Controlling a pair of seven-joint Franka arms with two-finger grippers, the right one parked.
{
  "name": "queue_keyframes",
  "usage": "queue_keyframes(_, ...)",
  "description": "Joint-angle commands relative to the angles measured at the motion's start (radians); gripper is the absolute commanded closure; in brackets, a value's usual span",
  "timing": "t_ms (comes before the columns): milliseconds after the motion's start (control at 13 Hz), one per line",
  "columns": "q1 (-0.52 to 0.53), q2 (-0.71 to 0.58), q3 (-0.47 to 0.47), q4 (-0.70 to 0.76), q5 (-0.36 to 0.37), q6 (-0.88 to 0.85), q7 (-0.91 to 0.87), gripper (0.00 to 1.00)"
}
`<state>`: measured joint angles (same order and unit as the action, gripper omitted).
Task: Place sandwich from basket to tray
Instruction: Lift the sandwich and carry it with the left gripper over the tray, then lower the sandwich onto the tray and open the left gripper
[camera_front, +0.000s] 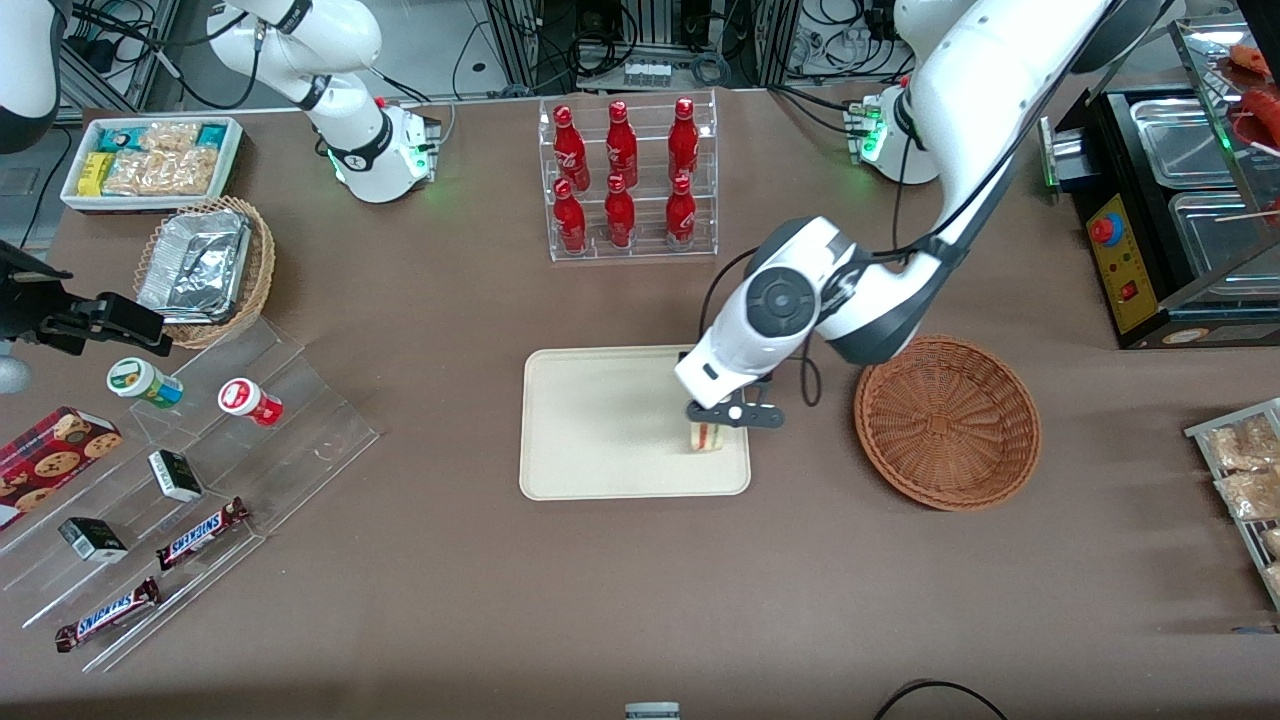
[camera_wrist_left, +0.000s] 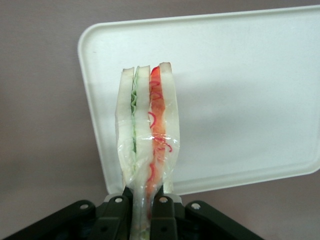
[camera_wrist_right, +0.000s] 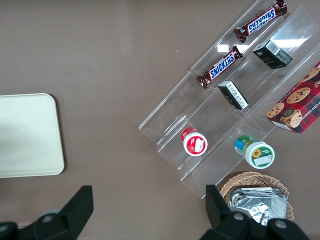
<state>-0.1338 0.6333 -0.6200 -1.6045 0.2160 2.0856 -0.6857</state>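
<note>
Item: sandwich (camera_wrist_left: 146, 130), pinched at its wrapped end by my gripper (camera_front: 733, 413), fingers closed tight. Held upright over the tray (camera_front: 600, 420), ready for lowering; basket (camera_front: 946, 420) lay empty beside.

A clear rack (camera_front: 628, 180) of six red bottles stands on the brown counter (camera_front: 450, 600), farther from the front camera than the counter's middle. Toward the parked arm's end sit a white bin of snack packets (camera_front: 152, 163), a tan wicker basket of foil trays (camera_front: 205, 270), and a clear stepped display (camera_front: 190, 490) bearing two lidded cups, small dark boxes and two Snickers bars (camera_front: 205, 532); a cookie box (camera_front: 50, 462) lies beside it. Toward the working arm's end stands a black appliance with steel pans (camera_front: 1170, 210).
</note>
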Motion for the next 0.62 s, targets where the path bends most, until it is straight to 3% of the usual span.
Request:
queue_keyframes(0,-0.046,0.081,0.006,0.093,0.080,-0.018,-0.081,1.00)
queue_keyframes(538,-0.079,0.183,0.008,0.169,0.149,0.004,-0.126,1.00)
